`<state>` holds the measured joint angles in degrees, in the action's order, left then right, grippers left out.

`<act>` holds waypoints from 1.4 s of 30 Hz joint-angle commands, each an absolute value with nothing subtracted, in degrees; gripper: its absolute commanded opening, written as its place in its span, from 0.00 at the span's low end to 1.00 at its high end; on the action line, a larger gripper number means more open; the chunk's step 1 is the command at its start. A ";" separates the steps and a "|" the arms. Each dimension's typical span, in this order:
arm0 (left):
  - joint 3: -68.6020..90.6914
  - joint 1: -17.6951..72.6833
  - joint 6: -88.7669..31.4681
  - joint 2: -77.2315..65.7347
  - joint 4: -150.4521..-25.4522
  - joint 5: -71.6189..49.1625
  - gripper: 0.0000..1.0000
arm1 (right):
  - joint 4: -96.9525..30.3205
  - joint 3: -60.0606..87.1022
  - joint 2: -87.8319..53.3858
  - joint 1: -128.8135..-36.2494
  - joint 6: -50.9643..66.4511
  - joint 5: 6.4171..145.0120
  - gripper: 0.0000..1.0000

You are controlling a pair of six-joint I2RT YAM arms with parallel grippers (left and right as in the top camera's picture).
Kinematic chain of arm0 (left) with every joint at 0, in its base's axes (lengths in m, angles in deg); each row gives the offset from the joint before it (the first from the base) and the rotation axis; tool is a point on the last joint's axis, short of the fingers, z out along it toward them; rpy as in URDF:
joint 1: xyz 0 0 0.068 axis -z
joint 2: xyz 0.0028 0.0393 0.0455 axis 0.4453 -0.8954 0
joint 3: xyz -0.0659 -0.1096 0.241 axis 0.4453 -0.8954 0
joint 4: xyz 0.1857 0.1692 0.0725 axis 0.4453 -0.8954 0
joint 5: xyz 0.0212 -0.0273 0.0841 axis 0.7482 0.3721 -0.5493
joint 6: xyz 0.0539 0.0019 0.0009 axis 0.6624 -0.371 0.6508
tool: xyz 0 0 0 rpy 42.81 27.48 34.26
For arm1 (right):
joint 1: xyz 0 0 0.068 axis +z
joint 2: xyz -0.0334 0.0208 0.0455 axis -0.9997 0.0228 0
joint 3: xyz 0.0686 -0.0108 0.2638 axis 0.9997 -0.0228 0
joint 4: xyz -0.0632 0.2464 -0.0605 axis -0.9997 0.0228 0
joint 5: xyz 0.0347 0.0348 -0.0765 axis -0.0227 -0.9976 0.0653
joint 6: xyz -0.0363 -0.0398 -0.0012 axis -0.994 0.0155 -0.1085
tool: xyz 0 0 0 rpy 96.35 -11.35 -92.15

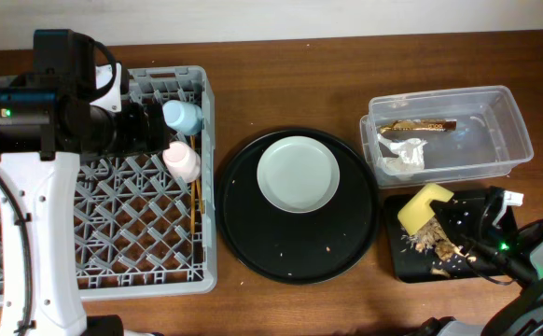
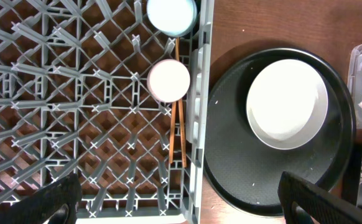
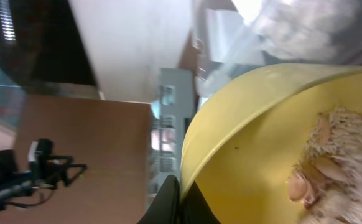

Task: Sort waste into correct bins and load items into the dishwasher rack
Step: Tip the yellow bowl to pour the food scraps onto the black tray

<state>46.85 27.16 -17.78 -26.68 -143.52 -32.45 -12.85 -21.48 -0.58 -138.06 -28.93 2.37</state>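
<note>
The grey dishwasher rack holds a light blue cup, a pink cup and two chopsticks. My left gripper is open and empty above the rack's right edge. The left wrist view also shows the cups and the chopsticks. The pale plate lies on the round black tray. My right gripper is shut on the rim of the yellow bowl. It holds the bowl tilted over the small black tray. Food scraps lie on that tray, and more cling inside the bowl.
The clear tub at the right rear holds the gold-brown wrapper and the white tissue. The large round black tray sits between the rack and the bins, with a few crumbs on it.
</note>
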 commanded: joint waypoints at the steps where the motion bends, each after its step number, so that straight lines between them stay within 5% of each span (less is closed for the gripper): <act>1: 47.15 27.02 -18.32 -26.96 -143.41 -32.69 0.99 | -13.04 -21.31 -1.39 -138.34 -28.17 -5.19 0.04; 23: 47.15 27.00 -18.32 -26.96 -143.41 -32.69 0.99 | -1.66 -19.93 -1.65 -139.35 -24.36 -2.74 0.04; 32: 47.13 27.02 -18.32 -26.96 -143.41 -32.69 0.99 | 19.11 11.89 -9.96 -137.34 -24.01 25.65 0.04; 42: 47.15 27.02 -18.32 -26.96 -143.44 -32.69 0.99 | 17.42 22.17 -19.55 -102.56 -5.00 52.69 0.04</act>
<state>46.85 27.16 -17.78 -26.68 -143.52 -32.47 17.62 21.58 -18.76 -113.75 -11.84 42.85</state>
